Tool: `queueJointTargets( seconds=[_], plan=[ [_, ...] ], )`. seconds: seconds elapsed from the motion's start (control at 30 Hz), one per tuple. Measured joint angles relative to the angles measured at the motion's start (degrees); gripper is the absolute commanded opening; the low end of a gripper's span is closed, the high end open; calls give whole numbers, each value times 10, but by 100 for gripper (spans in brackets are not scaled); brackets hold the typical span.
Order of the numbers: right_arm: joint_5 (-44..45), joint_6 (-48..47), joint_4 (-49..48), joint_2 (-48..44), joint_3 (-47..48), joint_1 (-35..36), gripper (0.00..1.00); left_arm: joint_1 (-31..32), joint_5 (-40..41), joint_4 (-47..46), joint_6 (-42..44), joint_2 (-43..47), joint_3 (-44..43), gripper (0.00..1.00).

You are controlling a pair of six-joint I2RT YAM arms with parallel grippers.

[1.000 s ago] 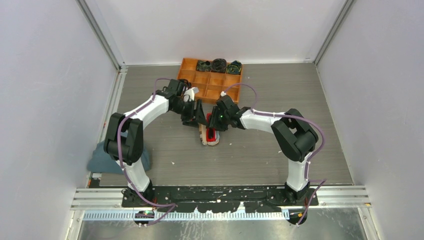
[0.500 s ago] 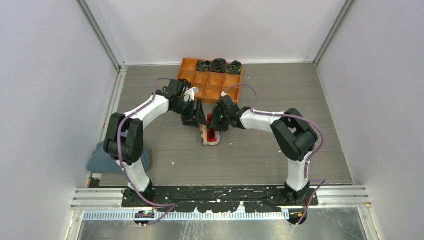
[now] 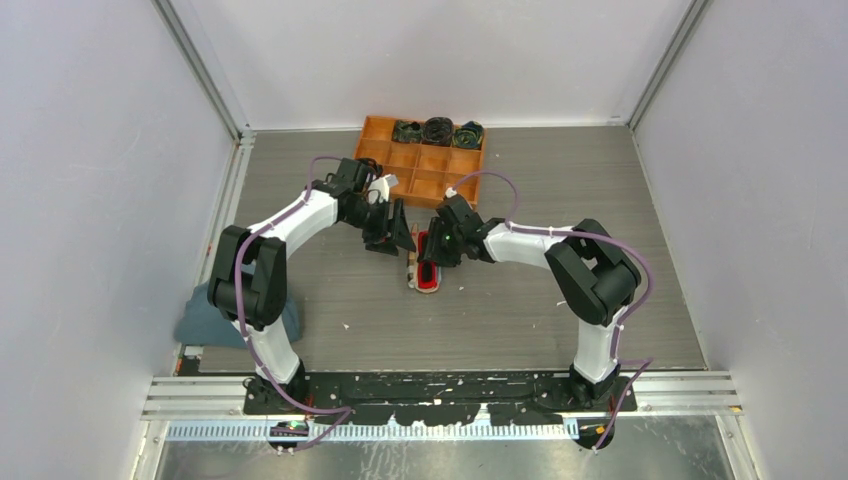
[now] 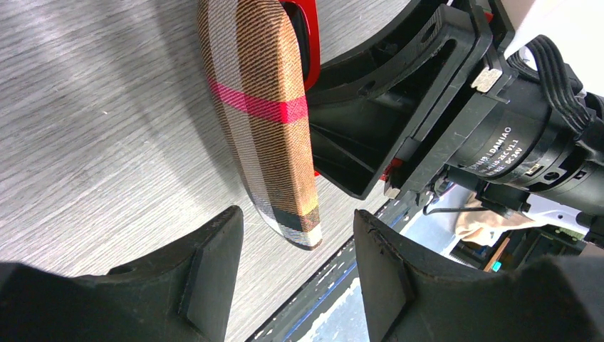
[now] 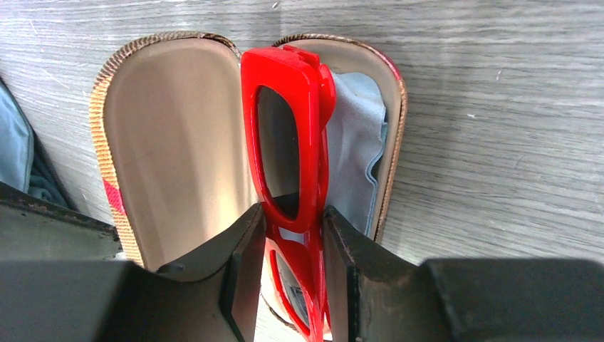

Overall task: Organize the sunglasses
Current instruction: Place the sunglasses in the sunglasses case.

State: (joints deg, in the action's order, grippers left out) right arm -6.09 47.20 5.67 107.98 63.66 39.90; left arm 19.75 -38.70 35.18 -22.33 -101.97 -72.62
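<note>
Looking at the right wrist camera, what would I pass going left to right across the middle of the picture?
plaid case's empty half → red sunglasses → light blue cloth → grey table

right claw [image 5: 293,229] shifted slightly right, toward own base; sunglasses [image 5: 288,142] more exposed above open plaid case [image 5: 171,135].

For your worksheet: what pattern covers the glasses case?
The case is tan plaid, pink-striped; best in left wrist view.
</note>
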Motion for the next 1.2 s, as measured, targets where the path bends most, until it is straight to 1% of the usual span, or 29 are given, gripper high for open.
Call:
queueJointTargets(
  seconds=[0.13, 0.27, 0.4, 0.6, 0.7, 0.9, 1.07, 1.2],
  plan=[
    [-1, 3, -2, 0, 0, 0, 46, 0, 0, 0, 0, 0, 0, 59],
    [-1, 8, -5, -4, -2, 0, 57, 0, 0, 0, 0, 0, 0, 59],
    [2, 12, -4, -12, -7, 1, 61, 0, -1, 0, 0, 0, 0, 59],
    [12, 13, 3, -33, -20, 1, 61, 0, -2, 0, 0, 0, 0, 59],
    [16, 13, 6, -47, -26, 1, 58, 0, -3, 0, 0, 0, 0, 59],
    [24, 17, 8, -64, -35, 1, 50, 0, -4, -2, 0, 0, 1, 59],
    [26, 22, 8, -64, -37, 1, 49, 0, -4, -2, 0, 0, 2, 59],
    [26, 25, 8, -64, -37, 1, 45, 0, -4, -3, 0, 0, 4, 59]
  ],
)
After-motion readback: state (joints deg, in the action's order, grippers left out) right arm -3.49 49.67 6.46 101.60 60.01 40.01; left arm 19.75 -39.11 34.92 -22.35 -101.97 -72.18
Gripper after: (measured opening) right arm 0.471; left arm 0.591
